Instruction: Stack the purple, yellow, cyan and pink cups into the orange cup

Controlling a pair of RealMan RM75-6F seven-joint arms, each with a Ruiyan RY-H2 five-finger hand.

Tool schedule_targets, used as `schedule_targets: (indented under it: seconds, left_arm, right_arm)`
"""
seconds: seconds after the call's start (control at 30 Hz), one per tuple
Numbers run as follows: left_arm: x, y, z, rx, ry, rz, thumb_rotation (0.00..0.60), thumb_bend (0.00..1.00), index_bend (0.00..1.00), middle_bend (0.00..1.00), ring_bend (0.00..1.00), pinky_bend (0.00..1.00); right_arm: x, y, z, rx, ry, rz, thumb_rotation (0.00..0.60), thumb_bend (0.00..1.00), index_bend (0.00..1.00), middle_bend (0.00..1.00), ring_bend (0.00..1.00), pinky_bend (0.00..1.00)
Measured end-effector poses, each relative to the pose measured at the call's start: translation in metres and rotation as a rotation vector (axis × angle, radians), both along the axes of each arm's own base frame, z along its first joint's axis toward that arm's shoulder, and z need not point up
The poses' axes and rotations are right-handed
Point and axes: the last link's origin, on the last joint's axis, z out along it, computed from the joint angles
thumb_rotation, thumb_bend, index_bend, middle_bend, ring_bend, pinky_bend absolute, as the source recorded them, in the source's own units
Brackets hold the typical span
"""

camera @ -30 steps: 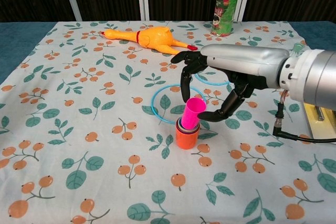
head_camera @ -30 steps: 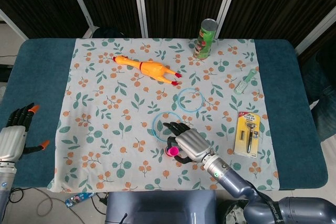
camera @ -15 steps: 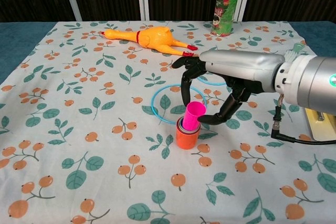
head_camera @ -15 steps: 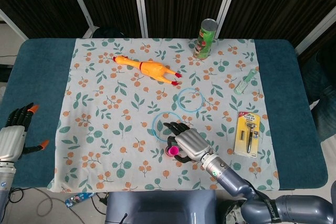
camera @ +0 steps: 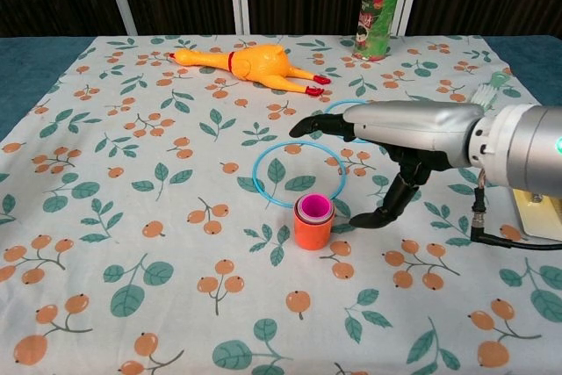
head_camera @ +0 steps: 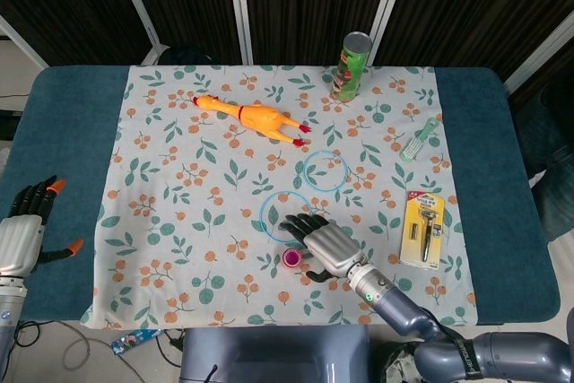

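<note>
The orange cup (camera: 313,229) stands on the flowered cloth with the pink cup (camera: 313,208) sunk into it; a purple rim shows around the pink one. In the head view the stack (head_camera: 291,258) appears as a small pink disc. My right hand (camera: 386,142) hovers just right of the stack with fingers spread and nothing in them; it shows again in the head view (head_camera: 325,244). My left hand (head_camera: 25,232) rests off the cloth at the far left, fingers apart and holding nothing.
Two blue rings (camera: 299,173) (head_camera: 325,169) lie behind the stack. A rubber chicken (camera: 255,66) and a green can (camera: 378,2) sit at the back. A razor pack (head_camera: 423,229) and a brush (head_camera: 418,139) lie to the right.
The pink cup dropped from tilted and half out to fully seated in the stack. My right hand let go of it, opened and drew back to the right.
</note>
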Motion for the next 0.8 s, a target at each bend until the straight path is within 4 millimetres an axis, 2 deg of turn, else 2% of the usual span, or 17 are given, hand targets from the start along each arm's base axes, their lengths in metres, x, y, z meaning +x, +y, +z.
schedule_targets:
  seconds: [0.17,0.27,0.47,0.6,0.73,0.8]
  left_arm:
    - [0.000,-0.001,0.001,0.004,0.001,0.000,0.600,0.15,0.07,0.00,0.00,0.00]
    - [0.000,-0.001,0.001,0.004,-0.001,0.002,0.600,0.15,0.07,0.00,0.00,0.00]
    - [0.002,-0.004,0.002,0.012,0.000,-0.001,0.600,0.15,0.07,0.00,0.00,0.00]
    - [0.003,-0.005,0.003,0.016,0.004,-0.002,0.600,0.15,0.07,0.00,0.00,0.00]
    - [0.004,-0.007,0.003,0.022,0.000,-0.004,0.600,0.15,0.07,0.00,0.00,0.00]
    - [0.005,-0.008,0.003,0.023,0.000,-0.005,0.600,0.15,0.07,0.00,0.00,0.00]
  right_arm:
    - [-0.003,-0.005,0.015,-0.064,-0.006,-0.003,0.600,0.33,0.00,0.00,0.00,0.10]
    - [-0.011,-0.010,0.034,-0.153,-0.006,-0.005,0.600,0.33,0.00,0.00,0.00,0.09]
    - [-0.049,-0.007,0.085,-0.365,-0.010,-0.052,0.600,0.33,0.00,0.00,0.00,0.08]
    - [-0.083,0.008,0.111,-0.499,-0.002,-0.074,0.600,0.33,0.00,0.00,0.00,0.08]
    - [-0.127,0.042,0.129,-0.613,0.047,-0.120,0.600,0.33,0.00,0.00,0.00,0.07]
    - [-0.143,0.055,0.135,-0.659,0.076,-0.131,0.600,0.33,0.00,0.00,0.00,0.07]
